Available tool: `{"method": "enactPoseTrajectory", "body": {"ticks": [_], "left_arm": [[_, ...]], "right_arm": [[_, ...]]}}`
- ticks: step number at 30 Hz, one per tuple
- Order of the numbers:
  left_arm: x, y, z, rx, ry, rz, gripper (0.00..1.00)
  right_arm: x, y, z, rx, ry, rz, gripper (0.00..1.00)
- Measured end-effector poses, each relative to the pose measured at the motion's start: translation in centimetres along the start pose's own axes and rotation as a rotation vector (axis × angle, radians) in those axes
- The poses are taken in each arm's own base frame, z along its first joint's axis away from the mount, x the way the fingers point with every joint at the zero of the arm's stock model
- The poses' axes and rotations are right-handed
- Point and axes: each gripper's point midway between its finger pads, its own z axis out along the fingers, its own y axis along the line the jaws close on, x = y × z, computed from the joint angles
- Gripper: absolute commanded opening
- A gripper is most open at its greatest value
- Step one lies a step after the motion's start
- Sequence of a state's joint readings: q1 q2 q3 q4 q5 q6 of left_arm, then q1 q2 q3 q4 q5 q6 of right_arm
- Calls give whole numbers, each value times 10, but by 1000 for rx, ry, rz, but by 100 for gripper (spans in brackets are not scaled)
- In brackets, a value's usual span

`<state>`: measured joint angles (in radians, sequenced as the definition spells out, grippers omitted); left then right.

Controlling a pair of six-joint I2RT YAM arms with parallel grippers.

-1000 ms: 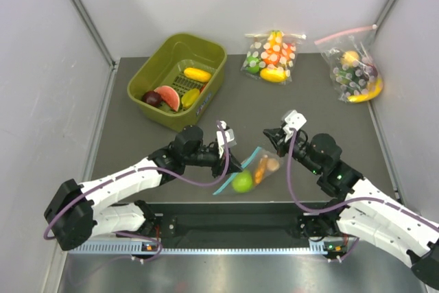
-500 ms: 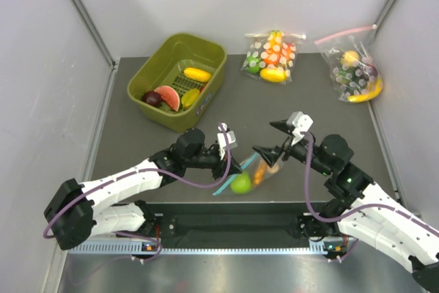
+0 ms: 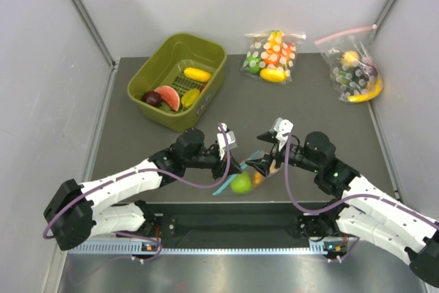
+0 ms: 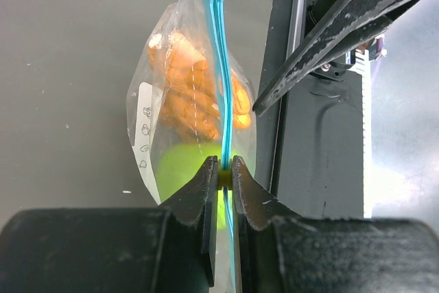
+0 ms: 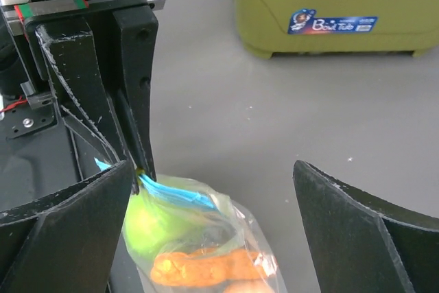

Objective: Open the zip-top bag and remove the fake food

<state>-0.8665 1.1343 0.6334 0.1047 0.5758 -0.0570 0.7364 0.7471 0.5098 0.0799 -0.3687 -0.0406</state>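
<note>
Your left tool (image 4: 221, 169) is clamped on the light-blue zip strip (image 4: 218, 66) of the zip-top bag (image 4: 154, 135), pinching it just above the green fruit (image 4: 180, 167). The bag sits by the near edge of the table (image 3: 309, 94), between your two tools, with the fake food (image 5: 206, 269) inside. Your right tool (image 3: 264, 147) stands wide apart, its fingers straddling the bag's far end. It doesn't appear to touch the plastic, though the views don't settle that.

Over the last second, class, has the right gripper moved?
Yes. Against the green tub, the right gripper has shifted left and opened; its jaws now straddle the bag pinched by the left gripper.
</note>
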Motion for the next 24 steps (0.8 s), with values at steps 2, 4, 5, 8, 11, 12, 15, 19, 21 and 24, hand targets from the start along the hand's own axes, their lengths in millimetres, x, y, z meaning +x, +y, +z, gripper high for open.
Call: {"method": "enactPoseTrajectory", "body": {"ticks": [2,4,5,8,11,12,15,19,21,24], "left_arm": [[0,-1,0,3,0,1,1],[-1,-1,0,3,-2,2,0],[-1,-1,-1,3,-4,3,0],[-2,-1,-1,3,-6,5,0],[-2,-1,-1,3,-5,7,0],[-2,-1,-1,3,-5,8,0],[-2,-1,-1,0,-6,8,1],[-6,2,0,-16,-22,18,2],[-8,3,0,-19,-30,23,2],[-9,4,0,-25,-34,25,2]], "right_arm": [[2,1,2,-12,4,1,91],[4,3,5,-29,9,4,75],[5,4,6,-37,14,2,69],[13,6,11,-62,37,12,35],[17,9,14,-83,49,22,0],[18,9,15,-84,53,31,0],[18,7,15,-67,51,34,0],[17,-4,10,9,37,30,0],[14,-10,6,52,26,24,0],[9,-21,1,119,11,17,0]]}}
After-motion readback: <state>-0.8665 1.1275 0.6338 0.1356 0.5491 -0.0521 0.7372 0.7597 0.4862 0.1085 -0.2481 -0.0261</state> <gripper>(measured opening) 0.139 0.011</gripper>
